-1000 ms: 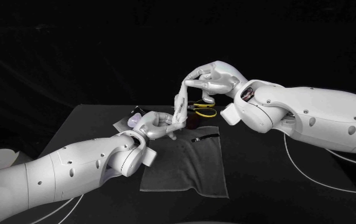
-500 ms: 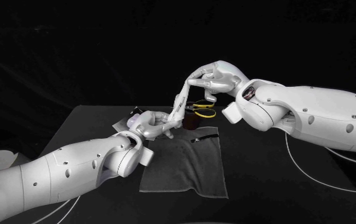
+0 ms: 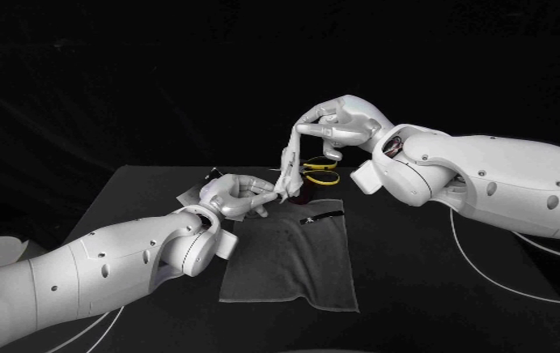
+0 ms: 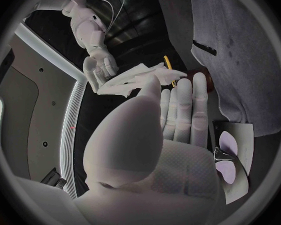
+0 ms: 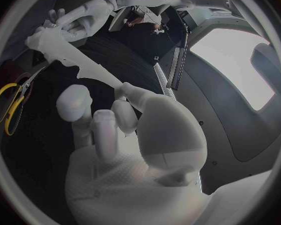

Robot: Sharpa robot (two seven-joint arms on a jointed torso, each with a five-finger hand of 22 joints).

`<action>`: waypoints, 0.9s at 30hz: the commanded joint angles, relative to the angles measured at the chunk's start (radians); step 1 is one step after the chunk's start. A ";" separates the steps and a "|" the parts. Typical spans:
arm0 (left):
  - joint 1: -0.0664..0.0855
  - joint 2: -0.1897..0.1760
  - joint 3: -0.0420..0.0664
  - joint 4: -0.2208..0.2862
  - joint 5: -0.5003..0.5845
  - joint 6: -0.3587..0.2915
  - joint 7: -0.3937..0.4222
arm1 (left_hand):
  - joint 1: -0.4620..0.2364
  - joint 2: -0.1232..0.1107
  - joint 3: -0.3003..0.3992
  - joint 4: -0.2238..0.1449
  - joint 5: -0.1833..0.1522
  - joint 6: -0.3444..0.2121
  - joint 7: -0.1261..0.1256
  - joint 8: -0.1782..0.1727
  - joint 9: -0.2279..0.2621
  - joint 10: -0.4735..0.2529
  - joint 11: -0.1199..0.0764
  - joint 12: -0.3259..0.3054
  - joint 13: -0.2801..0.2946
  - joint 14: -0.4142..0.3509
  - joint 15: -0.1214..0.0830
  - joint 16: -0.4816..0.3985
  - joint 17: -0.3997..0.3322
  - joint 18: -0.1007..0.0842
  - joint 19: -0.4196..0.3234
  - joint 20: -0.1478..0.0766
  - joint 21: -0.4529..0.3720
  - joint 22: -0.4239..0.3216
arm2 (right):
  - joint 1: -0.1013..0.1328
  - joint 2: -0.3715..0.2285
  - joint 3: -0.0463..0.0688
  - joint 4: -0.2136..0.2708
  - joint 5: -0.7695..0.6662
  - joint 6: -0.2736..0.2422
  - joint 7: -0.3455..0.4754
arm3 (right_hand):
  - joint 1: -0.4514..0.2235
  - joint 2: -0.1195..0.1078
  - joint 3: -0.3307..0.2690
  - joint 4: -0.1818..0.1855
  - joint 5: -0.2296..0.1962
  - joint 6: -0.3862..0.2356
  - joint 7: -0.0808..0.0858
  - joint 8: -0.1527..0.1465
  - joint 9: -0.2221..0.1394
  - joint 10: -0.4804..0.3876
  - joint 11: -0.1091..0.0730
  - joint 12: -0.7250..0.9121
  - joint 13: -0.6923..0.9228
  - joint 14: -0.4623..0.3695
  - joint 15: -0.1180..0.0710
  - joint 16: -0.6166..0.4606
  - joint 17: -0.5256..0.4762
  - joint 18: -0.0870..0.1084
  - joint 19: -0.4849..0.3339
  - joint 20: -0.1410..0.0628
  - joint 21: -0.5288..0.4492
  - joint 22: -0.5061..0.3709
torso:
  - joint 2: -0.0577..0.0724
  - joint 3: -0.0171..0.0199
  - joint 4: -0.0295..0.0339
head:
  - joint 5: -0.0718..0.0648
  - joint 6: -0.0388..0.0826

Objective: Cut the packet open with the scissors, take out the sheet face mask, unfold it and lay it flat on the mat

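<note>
1. Sheet face mask (image 3: 288, 163): judged very light, limp, wet and clingy, and it should tear if yanked. Best held by pinching its edges or corners and spreading it slowly; a grab at the bunched middle would not help.
2. Look: white and thin, twisted into a narrow, crumpled strip, not yet unfolded. The lower end is wadded.
3. Where: centre of the head view, in the air above the desk (image 3: 129, 199). It is stretched at a slant between the two hands and touches neither mat nor desk.
4. Right hand (image 3: 338, 125), just right of centre and higher up: fingers curled in, pinching the mask's top end.
5. Left hand (image 3: 243, 195), left of centre and lower: thumb and fingers closed on the wadded lower end, other fingers fairly straight. The grip is small in the head view; the right wrist view shows the wad in its fingers.
6. Grey mat (image 3: 292, 272): lower centre, flat on the desk below the mask, with a small black item (image 3: 321, 217) at its top edge.
7. Yellow-handled scissors (image 3: 319, 175): behind the mat, on top of a dark red round thing (image 3: 306, 197).
8. Packet (image 4: 235, 157): lying on the desk near the left hand, off the mat.
</note>
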 commanded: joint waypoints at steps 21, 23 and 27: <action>0.000 0.013 0.001 0.028 -0.024 0.066 0.025 | -0.077 -0.043 -0.137 0.050 -0.003 -0.035 -0.007 -0.004 -0.020 -0.031 0.004 0.028 0.002 -0.009 0.009 0.036 0.015 0.018 -0.010 0.007 -0.012 -0.012 | 0.000 0.004 0.001 -0.004 -0.004 0.007 0.002 | 0.003 0.007 0.036 -0.034 0.003 0.005 0.000 0.035 0.057 0.022 -0.013 0.004 0.001 0.082 -0.008 0.004 0.167 0.016 0.004 0.000 0.001 0.049 | 0.001 0.0000 0.0002 | 0.000 -0.001; 0.000 0.010 0.001 0.032 -0.028 0.077 0.033 | -0.083 -0.047 -0.150 0.053 -0.003 -0.040 -0.008 -0.005 -0.022 -0.037 0.006 0.028 0.002 -0.013 0.010 0.038 0.017 0.018 -0.012 0.008 -0.015 -0.014 | -0.001 0.007 0.001 -0.006 -0.004 0.008 0.002 | 0.003 0.007 0.036 -0.034 0.003 0.005 0.000 0.035 0.057 0.022 -0.013 0.004 0.001 0.082 -0.008 0.004 0.167 0.016 0.004 0.000 0.001 0.049 | 0.001 0.0000 0.0004 | 0.000 -0.001; 0.000 0.004 0.001 0.038 -0.032 0.087 0.045 | -0.079 -0.043 -0.151 0.051 -0.003 -0.039 -0.010 -0.004 -0.022 -0.040 0.007 0.029 0.002 -0.016 0.011 0.040 0.018 0.018 -0.013 0.008 -0.016 -0.015 | -0.002 0.011 0.001 -0.008 -0.004 0.010 0.001 | 0.003 0.007 0.036 -0.034 0.003 0.005 0.000 0.035 0.057 0.022 -0.013 0.004 0.001 0.082 -0.008 0.004 0.167 0.016 0.004 0.000 0.001 0.049 | 0.000 -0.0004 0.0006 | -0.001 -0.001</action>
